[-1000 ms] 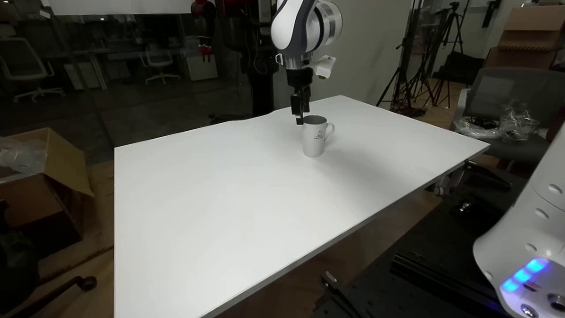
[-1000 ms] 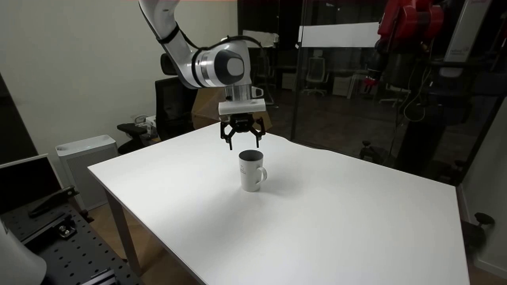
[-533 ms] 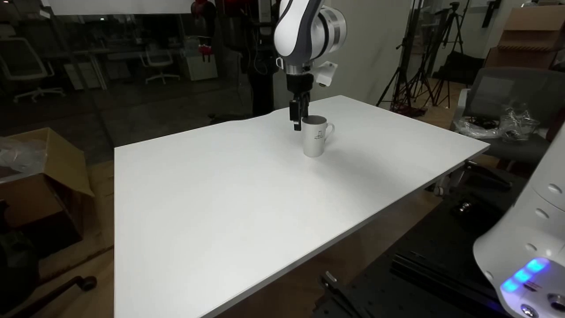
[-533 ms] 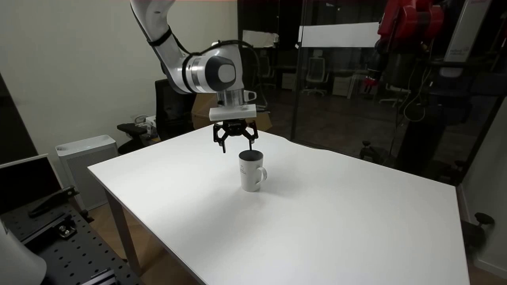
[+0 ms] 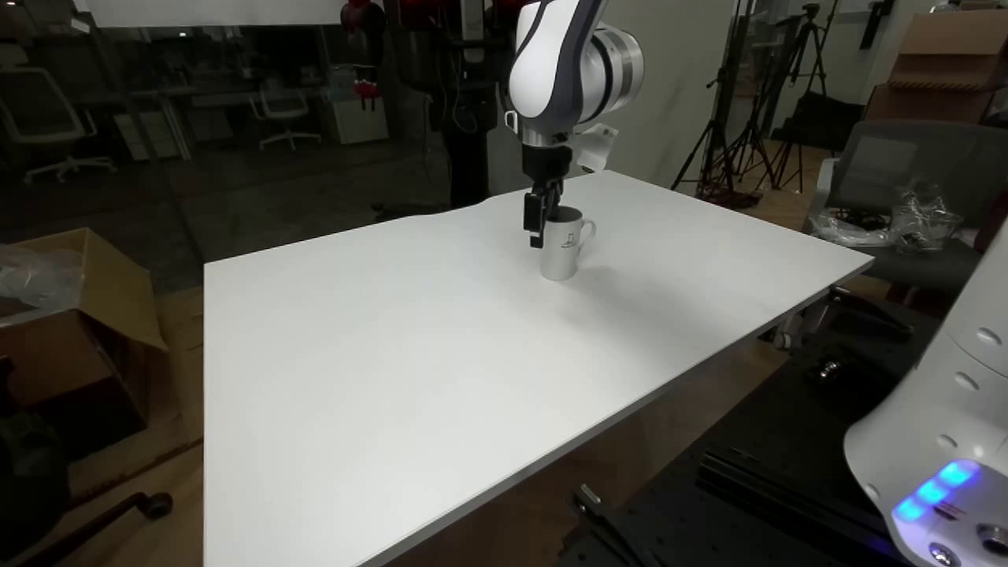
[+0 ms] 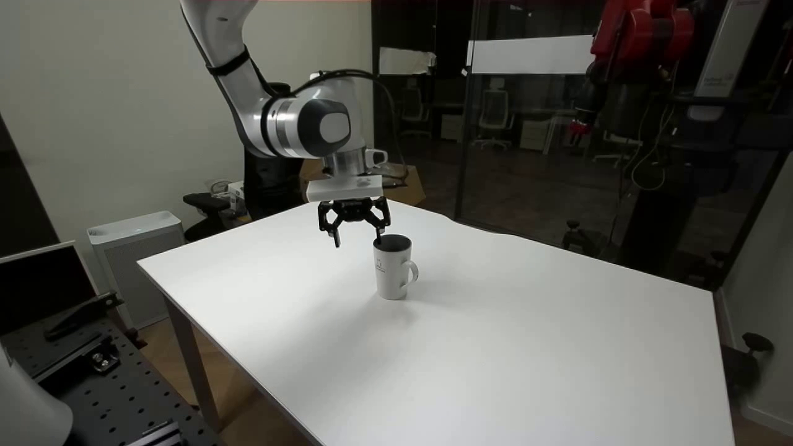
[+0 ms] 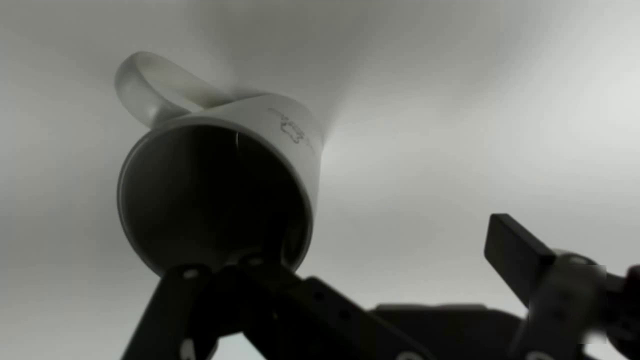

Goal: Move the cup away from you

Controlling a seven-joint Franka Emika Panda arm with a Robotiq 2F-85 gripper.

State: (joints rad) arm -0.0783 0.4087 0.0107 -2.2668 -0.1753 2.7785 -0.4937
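The cup point(image 5: 559, 256) is a light grey-white mug standing upright on the white table point(image 5: 378, 370). In an exterior view, the cup point(image 6: 391, 275) has its handle on the right and a dark inside. My gripper point(image 6: 358, 241) is open and points down above it. One finger dips over the cup's rim into its mouth; the other is outside, on the side away from the handle. In the wrist view, the cup point(image 7: 295, 125) fills the left middle. My gripper point(image 7: 385, 235) there has its fingers wide apart, with the left finger's tip hidden in the dark mouth. Touching cannot be told.
The table's wavy far edge lies beyond the cup, near a glass wall. A red robot arm point(image 6: 644, 37) hangs behind it. A black perforated bench point(image 6: 124, 384) stands beside the table. A cardboard box point(image 5: 79, 315) is on the floor.
My gripper has come down and moved leftward over the cup in an exterior view, so one finger now reaches into its mouth. The fingers stay apart. The cup has not moved.
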